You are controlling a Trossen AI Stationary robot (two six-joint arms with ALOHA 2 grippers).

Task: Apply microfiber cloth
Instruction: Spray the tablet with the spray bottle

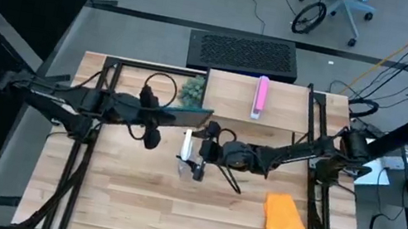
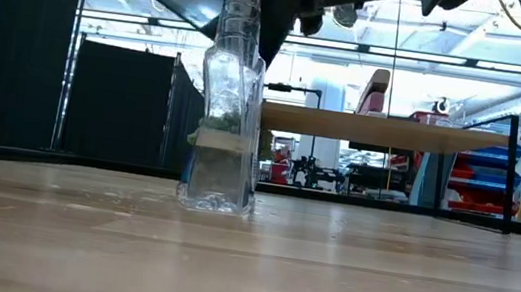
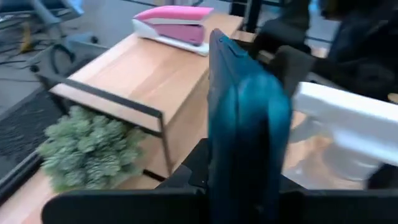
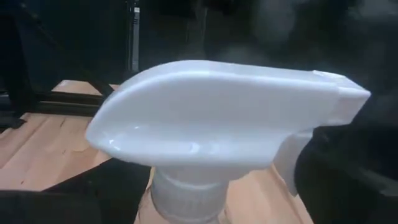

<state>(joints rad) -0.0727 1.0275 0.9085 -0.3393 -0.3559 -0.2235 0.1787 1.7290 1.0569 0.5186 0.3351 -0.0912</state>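
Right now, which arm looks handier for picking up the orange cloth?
Probably the right: the cloth lies on its side, though its tool is at the spray bottle. The left tool holds the tablet.

1. I see the cloth (image 1: 285,222) only from my overhead camera: bright orange, soft fabric.
2. It lies loosely folded into a rounded oblong lump, flat on the wooden table, its long side running roughly from 12 to 6 o'clock.
3. It sits toward 4 o'clock from the table's centre, near the right edge and front.
4. Nothing touches it; it lies alone on bare wood.
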